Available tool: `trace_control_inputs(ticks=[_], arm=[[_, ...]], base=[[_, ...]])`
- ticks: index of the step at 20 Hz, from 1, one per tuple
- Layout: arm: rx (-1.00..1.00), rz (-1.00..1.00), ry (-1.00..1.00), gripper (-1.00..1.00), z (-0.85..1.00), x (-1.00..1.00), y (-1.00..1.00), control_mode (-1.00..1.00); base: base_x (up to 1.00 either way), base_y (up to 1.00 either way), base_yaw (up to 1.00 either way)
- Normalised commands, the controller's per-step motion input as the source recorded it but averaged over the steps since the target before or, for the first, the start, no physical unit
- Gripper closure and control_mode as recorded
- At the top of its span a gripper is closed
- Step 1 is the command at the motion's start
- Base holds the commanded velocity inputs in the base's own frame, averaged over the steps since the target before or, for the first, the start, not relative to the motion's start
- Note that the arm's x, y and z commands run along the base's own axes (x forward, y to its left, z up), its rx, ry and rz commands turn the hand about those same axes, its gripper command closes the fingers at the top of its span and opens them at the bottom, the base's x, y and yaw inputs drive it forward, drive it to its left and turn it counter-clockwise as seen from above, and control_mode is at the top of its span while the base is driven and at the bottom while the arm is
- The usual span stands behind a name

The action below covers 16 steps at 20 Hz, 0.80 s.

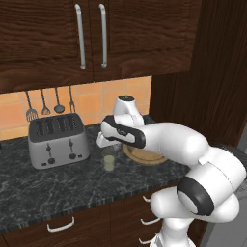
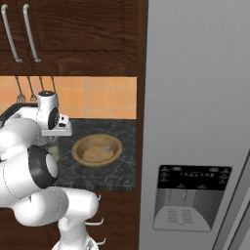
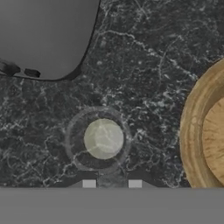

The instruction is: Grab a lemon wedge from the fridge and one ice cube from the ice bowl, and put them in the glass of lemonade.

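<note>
Directly under the gripper (image 3: 111, 184), jaws narrowly parted and holding nothing visible, stands the glass of lemonade (image 3: 103, 138), mid-desk: fragile, tippy. Ice bowl (image 2: 97, 150) sits just beside it; a cube would be slick, so pinch its flat sides.

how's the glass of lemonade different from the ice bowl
The glass of lemonade is clear and narrow, with pale yellow liquid; the ice bowl is tan wood, opaque, much wider and shallow. In the hand view the glass sits directly below the camera, the bowl off to one side. Both are round, standing upright on the dark counter.
</note>
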Motion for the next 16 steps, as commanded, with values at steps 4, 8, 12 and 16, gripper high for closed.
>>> trace_control_inputs(ticks=[4, 8, 12, 16], arm=[[-0.07, -0.10, 0.00, 1.00, 0.00, 0.00, 0.02, -1.00], [-0.09, -0.10, 0.01, 1.00, 0.01, 0.03, 0.29, -1.00], [-0.06, -0.05, 0.00, 1.00, 0.00, 0.06, 0.38, -1.00], [-0.02, -0.01, 0.01, 1.00, 0.00, 0.05, 0.07, -1.00]], base=[[0.00, 0.00, 0.00], [0.00, 0.00, 0.00], [0.00, 0.00, 0.00], [0.00, 0.00, 0.00]])
